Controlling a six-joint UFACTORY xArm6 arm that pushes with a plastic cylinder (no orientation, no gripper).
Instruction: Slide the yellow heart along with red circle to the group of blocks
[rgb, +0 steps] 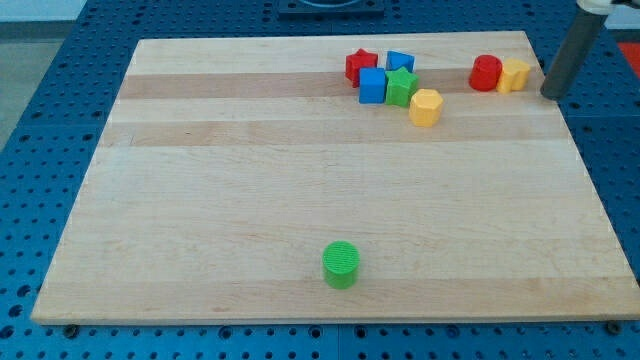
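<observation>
The yellow heart (516, 74) lies near the view's top right, touching the red circle (486, 73) on its left. My tip (553, 95) is just right of the yellow heart, a small gap away, near the board's right edge. The group of blocks sits left of the pair: a red star (360, 66), a blue triangle (401, 62), a blue cube (373, 86), a green star (402, 87) and a yellow hexagon (426, 107).
A green circle (341, 264) stands alone near the view's bottom centre. The wooden board (250, 200) lies on a blue perforated table; its right edge is close to my tip.
</observation>
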